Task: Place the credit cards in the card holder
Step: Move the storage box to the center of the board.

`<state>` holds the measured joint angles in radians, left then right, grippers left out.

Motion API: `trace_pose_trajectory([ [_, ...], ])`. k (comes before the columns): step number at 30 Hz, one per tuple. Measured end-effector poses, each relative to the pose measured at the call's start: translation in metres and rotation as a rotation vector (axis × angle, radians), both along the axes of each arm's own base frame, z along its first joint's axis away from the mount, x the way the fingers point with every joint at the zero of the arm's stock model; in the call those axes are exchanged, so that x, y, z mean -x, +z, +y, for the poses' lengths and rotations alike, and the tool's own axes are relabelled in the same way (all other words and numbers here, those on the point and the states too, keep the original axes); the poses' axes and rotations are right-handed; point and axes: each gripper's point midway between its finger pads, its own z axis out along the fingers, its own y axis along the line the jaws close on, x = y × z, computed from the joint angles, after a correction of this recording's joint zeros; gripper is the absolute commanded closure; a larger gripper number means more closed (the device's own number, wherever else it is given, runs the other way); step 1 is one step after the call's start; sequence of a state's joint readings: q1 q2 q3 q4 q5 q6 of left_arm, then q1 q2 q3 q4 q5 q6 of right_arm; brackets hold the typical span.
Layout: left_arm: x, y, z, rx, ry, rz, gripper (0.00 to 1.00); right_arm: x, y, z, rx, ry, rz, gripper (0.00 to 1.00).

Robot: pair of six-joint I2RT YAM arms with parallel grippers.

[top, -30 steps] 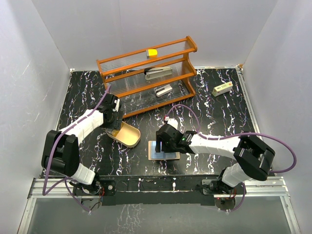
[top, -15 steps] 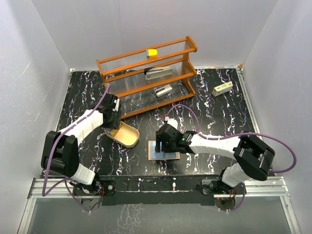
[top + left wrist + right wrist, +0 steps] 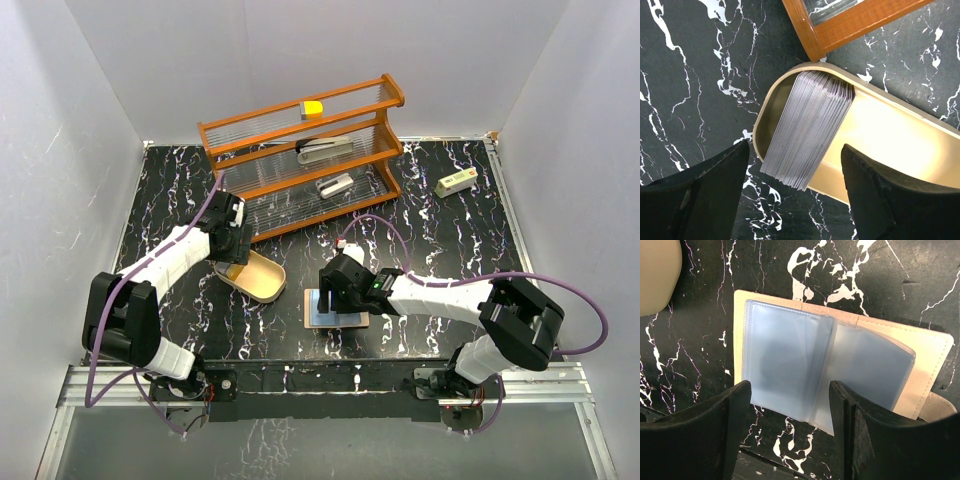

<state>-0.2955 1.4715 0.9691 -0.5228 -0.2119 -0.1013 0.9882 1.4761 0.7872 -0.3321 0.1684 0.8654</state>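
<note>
Marble desk (image 3: 450,230) | my left tool (image 3: 794,150) spread, empty, over credit cards (image 3: 810,125) in tray | right tool (image 3: 790,387) likewise over wallet (image 3: 935,355)

we see thick stack of grey credit cards (image 3: 810,130), on edge and tilted, in one rounded end of oval tan tray, tray flat on black counter (image 3: 690,75)
</note>
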Motion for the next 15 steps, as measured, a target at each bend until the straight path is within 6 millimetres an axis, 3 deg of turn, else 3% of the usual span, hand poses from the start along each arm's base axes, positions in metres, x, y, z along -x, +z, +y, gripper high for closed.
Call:
trace_pose_trajectory([
  [9, 0.003, -0.017, 0.001, -0.007, -0.003, 0.059, 0.25, 0.000, 0.001, 0.003, -0.015, 0.005, -0.001, 0.38],
  [15, 0.002, -0.016, 0.007, -0.028, 0.013, 0.056, 0.33, 0.002, 0.000, -0.001, -0.016, 0.005, -0.001, 0.38],
])
